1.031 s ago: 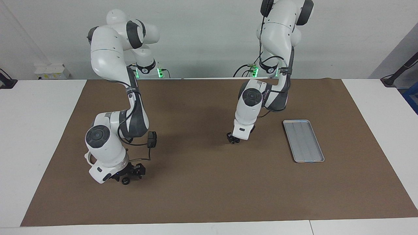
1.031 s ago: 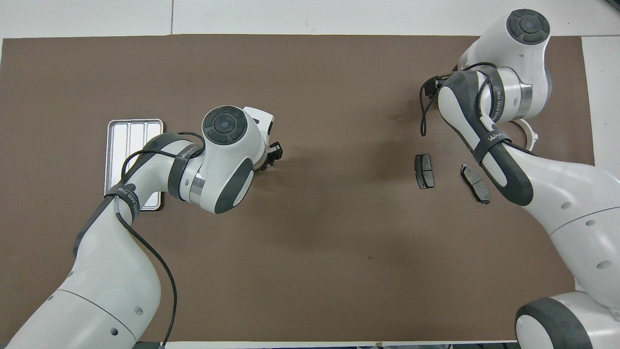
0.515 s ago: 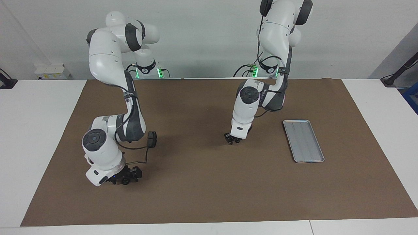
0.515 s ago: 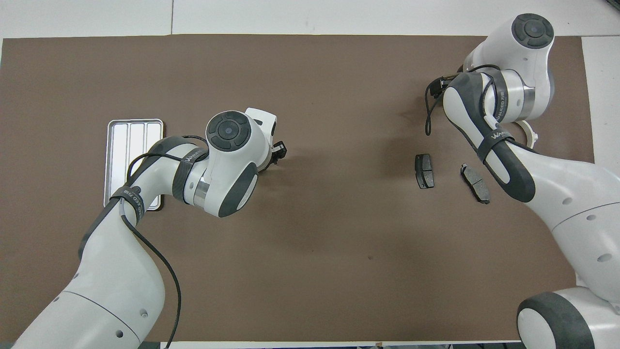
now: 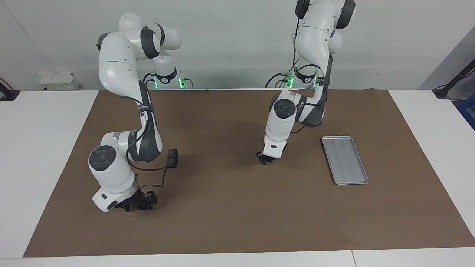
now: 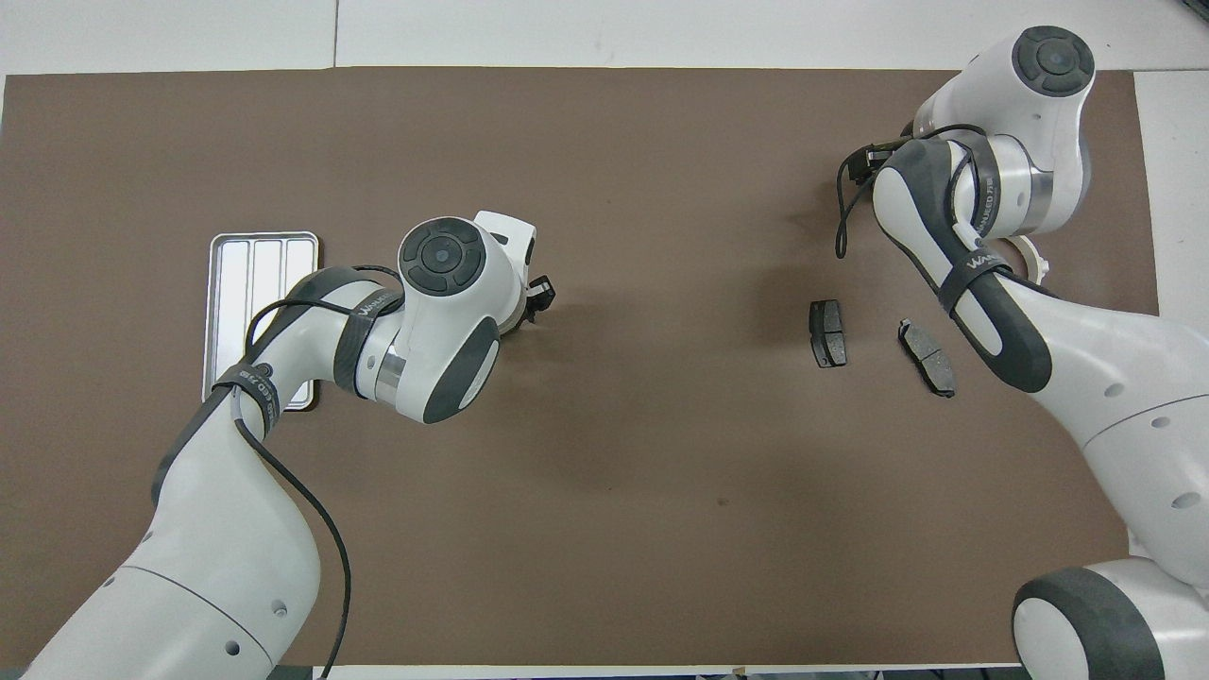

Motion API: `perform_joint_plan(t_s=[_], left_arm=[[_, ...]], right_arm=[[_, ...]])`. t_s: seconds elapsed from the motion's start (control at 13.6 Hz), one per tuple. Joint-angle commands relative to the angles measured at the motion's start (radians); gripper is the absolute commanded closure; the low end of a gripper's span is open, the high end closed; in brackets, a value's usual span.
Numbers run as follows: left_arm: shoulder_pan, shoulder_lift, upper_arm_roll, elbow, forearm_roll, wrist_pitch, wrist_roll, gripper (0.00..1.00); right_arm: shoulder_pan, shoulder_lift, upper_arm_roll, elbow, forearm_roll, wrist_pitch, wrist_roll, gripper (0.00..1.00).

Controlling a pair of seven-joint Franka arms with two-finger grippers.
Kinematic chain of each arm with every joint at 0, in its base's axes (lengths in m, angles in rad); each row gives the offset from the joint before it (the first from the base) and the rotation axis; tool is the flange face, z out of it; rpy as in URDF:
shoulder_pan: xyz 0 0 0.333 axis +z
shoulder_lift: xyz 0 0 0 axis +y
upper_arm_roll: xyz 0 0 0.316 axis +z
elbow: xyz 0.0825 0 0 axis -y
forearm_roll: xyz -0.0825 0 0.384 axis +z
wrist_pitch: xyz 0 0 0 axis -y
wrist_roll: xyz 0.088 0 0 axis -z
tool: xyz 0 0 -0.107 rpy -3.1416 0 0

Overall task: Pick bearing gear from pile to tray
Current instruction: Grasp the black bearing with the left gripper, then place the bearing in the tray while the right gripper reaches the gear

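The pile lies at the right arm's end of the brown mat: two dark brake pads [image 6: 827, 332] [image 6: 928, 357] and a white plastic arc [image 6: 1031, 257] partly under the right arm. My right gripper [image 5: 138, 204] is down at the mat beside the pile, and in the overhead view its own wrist covers it. The bearing gear is hidden. The silver ribbed tray [image 5: 345, 160] [image 6: 255, 274] lies at the left arm's end with nothing showing in it. My left gripper [image 5: 264, 160] [image 6: 540, 295] hangs just above the mat's middle, beside the tray.
The brown mat [image 5: 237, 222] covers most of the white table. The left forearm crosses over the nearer part of the tray in the overhead view. A small black cable loop [image 5: 173, 158] hangs off the right arm.
The right gripper has sunk to the mat and slid toward the right arm's end. The small black round piece seen under it before no longer shows. The left arm barely shifted.
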Motion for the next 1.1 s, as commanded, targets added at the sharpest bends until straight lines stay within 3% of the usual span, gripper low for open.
perform_joint_plan(t_s=[0.0,0.15,0.37,0.44,0.66,0.74,0.88,0.96,1.03], left_arm=[[-0.005,-0.028,0.008,-0.04,0.02,0.025,-0.016,0.67],[-0.005,-0.029,0.011,-0.038,0.02,0.007,-0.016,0.88],[0.012,-0.05,0.018,0.012,0.06,-0.139,0.029,0.89],[0.041,-0.092,0.016,0.0,0.059,-0.157,0.096,0.88],[0.168,-0.231,0.014,-0.075,0.057,-0.236,0.363,0.87],[0.211,-0.248,0.014,-0.088,0.054,-0.246,0.463,0.88],[0.302,-0.265,0.013,-0.133,0.05,-0.236,0.668,0.87],[0.354,-0.27,0.013,-0.15,0.046,-0.234,0.777,0.88],[0.398,-0.278,0.013,-0.17,0.036,-0.233,0.859,0.88]], right_arm=[[-0.013,0.015,0.016,0.005,0.029,0.03,-0.021,0.11],[-0.008,0.012,0.016,0.0,0.04,0.03,-0.019,0.12],[-0.008,0.007,0.014,-0.006,0.04,0.012,-0.018,0.17],[-0.011,0.007,0.014,-0.008,0.04,0.01,-0.018,0.22],[-0.017,0.006,0.016,-0.021,0.04,0.012,-0.021,0.42],[-0.017,0.006,0.016,-0.021,0.04,0.009,-0.021,0.55],[-0.019,0.003,0.016,-0.03,0.04,0.005,-0.021,0.9],[-0.022,0.003,0.016,-0.034,0.041,0.005,-0.022,1.0],[-0.023,0.001,0.016,-0.037,0.04,0.005,-0.022,1.0]])
